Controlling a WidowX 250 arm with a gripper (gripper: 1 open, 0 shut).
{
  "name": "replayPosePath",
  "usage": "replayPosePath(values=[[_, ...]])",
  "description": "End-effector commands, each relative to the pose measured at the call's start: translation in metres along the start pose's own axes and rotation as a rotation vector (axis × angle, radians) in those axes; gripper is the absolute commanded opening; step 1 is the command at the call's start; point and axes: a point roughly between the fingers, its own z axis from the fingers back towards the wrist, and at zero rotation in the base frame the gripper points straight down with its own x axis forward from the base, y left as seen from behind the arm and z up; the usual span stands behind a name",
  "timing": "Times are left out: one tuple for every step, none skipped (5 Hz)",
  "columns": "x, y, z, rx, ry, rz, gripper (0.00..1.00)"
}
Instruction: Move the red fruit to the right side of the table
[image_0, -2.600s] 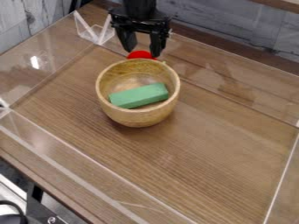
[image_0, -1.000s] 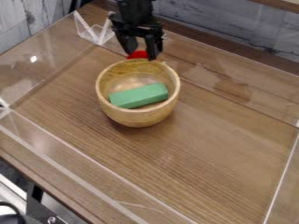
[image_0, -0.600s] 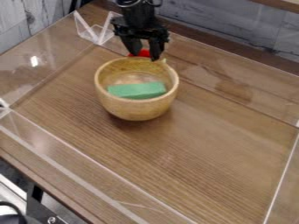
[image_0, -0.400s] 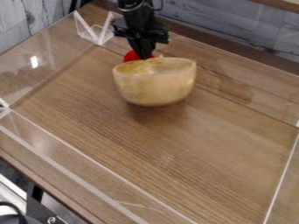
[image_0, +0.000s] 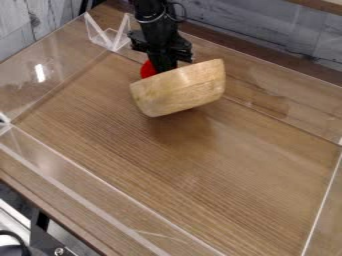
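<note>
At the far left of the brown wood-grain counter (image_0: 201, 190), the black pincer (image_0: 163, 60) has clamped shut since a second ago, seemingly on the bowl's rim by the small glossy red fruit (image_0: 150, 69). Meanwhile the round wooden bowl (image_0: 181, 87) has tipped up against it, bottom outward, hiding the green block; this complicates carrying the fruit rightward. No readable writing.

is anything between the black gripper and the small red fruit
Nothing shows between them in the camera view: the black gripper sits directly at the small red fruit, seemingly on the rim of the tipped wooden bowl.
</note>
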Motion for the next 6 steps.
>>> replayPosePath(values=[[0.004, 0.003, 0.029, 0.018, -0.054, 0.024, 0.0], [-0.002, 0.01, 0.034, 0.022, -0.046, 0.066, 0.0], [-0.002, 0.014, 0.037, 0.021, -0.039, 0.044, 0.0], [-0.002, 0.017, 0.041, 0.02, -0.034, 0.021, 0.0], [-0.007, 0.018, 0.04, 0.022, -0.031, 0.013, 0.0], [-0.01, 0.017, 0.042, 0.022, -0.028, 0.005, 0.0]])
